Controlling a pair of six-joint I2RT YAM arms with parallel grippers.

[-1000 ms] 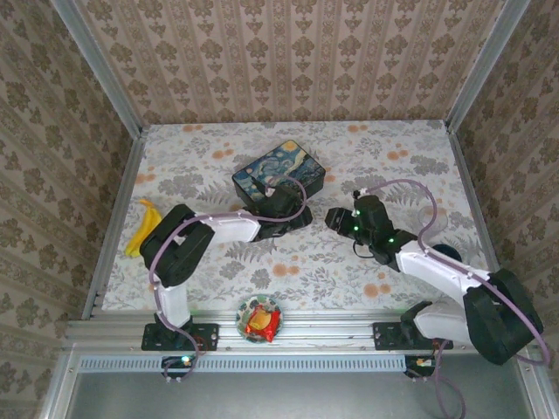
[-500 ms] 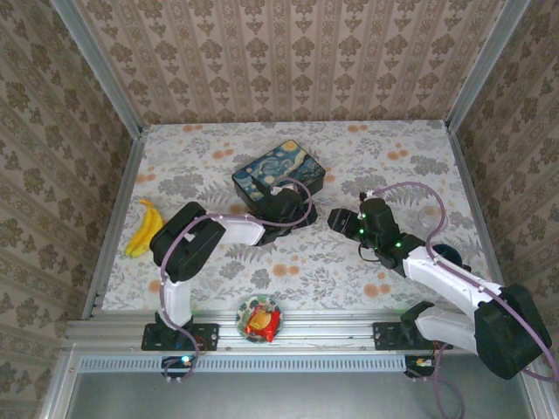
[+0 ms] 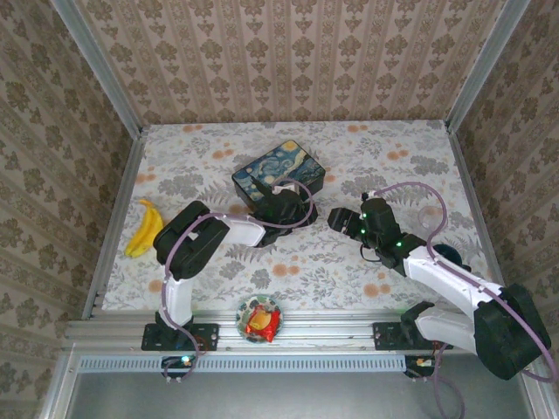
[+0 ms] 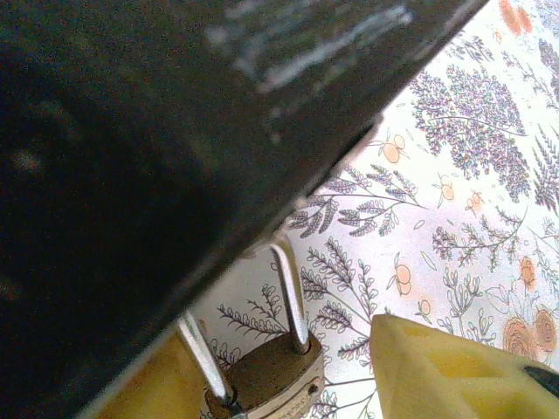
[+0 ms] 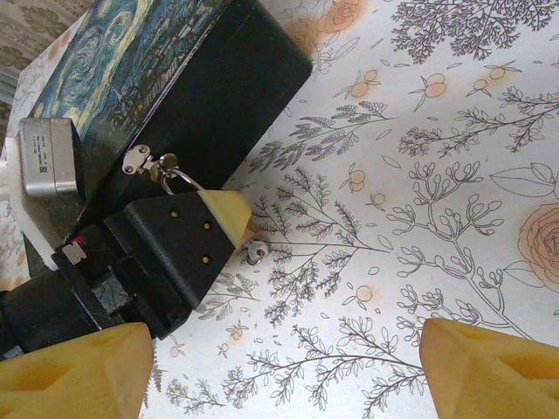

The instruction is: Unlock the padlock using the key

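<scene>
— Both of my arms have shifted since 1 second ago: my left gripper (image 3: 293, 209) has edged in toward the near side of the tin (image 3: 279, 170), and my right arm has moved a little sideways over the table (image 3: 384, 148).

— Where is the padlock?

— At the middle of that side, low on the floral cloth. The padlock (image 4: 266, 380) shows its brass body, and its shackle (image 4: 290, 292) runs up under the tin's dark edge. From my right wrist, the loop hooks at the tin's latch (image 5: 140, 159).

— Are you holding it?

— My left jaws stand partly apart, 1 pad on each side of the body. Cloth shows between the brass and 1 pad.

— And the right?

— My right gripper (image 3: 337, 218) sits near the left, not touching it. Its jaws are wide, with the 2 pads (image 5: 79, 371) at the bottom corners of its view. A small silvery bit (image 5: 256, 251) lies just beside my left finger. Whether it is the key, I cannot tell.
</scene>
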